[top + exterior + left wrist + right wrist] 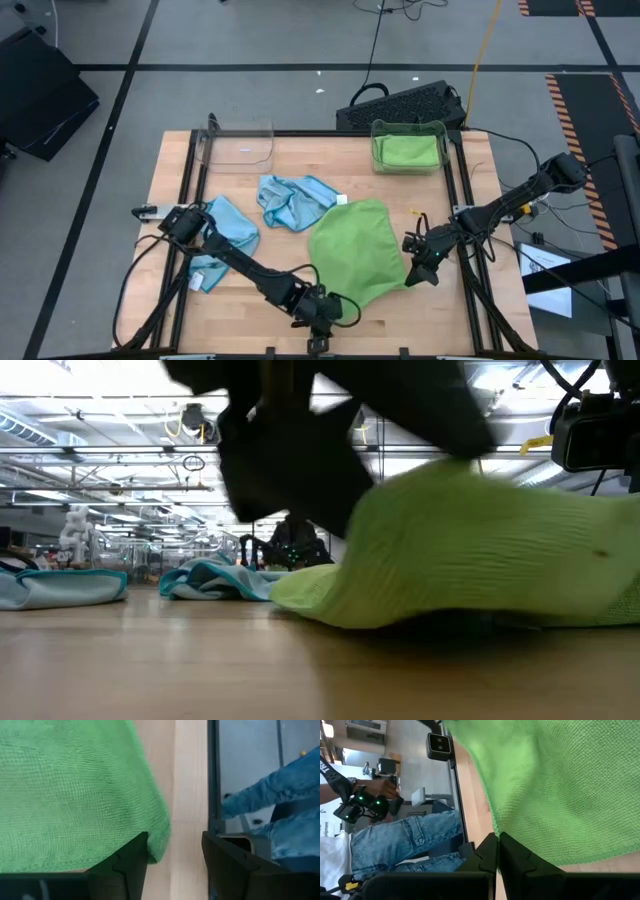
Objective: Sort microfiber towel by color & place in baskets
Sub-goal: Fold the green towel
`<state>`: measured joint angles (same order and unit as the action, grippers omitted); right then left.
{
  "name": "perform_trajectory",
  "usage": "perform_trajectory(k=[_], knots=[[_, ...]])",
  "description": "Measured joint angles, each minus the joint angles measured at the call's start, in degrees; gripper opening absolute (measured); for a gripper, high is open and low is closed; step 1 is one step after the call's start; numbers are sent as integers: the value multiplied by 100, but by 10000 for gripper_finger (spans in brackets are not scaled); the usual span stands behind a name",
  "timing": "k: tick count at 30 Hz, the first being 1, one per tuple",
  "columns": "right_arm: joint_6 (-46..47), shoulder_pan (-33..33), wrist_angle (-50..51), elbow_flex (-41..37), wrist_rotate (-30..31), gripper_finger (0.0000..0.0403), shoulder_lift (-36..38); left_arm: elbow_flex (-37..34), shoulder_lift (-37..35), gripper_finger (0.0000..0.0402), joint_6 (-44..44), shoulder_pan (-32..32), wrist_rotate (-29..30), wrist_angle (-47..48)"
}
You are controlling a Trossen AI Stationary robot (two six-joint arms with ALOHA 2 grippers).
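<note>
Bench (330, 150): light wooden top with a fine grain, rectangular, with dark metal rails along its edges.
Large green towel (358, 247): microfiber with a fine knitted weave, spread almost flat with rounded outline, near the front edge of the bench, right of the middle. In the low view (480, 550) it rises like a soft hump.
Left gripper (322, 312): at the front edge of the bench, just beside the front corner of the large green towel. Its two dark, angular fingers (127, 865) stand apart, with bare wood between them; the hem of the towel lies near one finger, but nothing is pinched.
Right gripper (418, 262): at the right side of the large green towel, low over the bench. Its dark fingers (490, 855) are pressed together at the towel's border; I cannot tell if cloth is caught between them.
Blue towels: one crumpled, soft, full of folds, in the middle of the bench (292, 200); one lying flatter near the left edge (222, 235), partly under the left arm.
Left basket (238, 143): clear plastic, rectangular with rounded corners, at the back edge, left side.
Right basket (408, 146): same clear shape, at the back edge, right side; a folded green towel (410, 152) lies inside.
Person: legs in blue denim (405, 842) beside the bench.
</note>
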<state>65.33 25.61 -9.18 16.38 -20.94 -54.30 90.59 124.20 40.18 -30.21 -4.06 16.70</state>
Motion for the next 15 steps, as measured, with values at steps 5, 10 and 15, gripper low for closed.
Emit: perform_trajectory(k=[5,10,15], knots=[[1,0,38,0,-5,6,0,-2,-22,186,69,-45,216,-77],[0,0,43,0,-1,6,1,-4,-22,186,-609,-142,644,-25],[1,0,43,0,3,6,0,-4,-22,186,-999,-140,227,-49]])
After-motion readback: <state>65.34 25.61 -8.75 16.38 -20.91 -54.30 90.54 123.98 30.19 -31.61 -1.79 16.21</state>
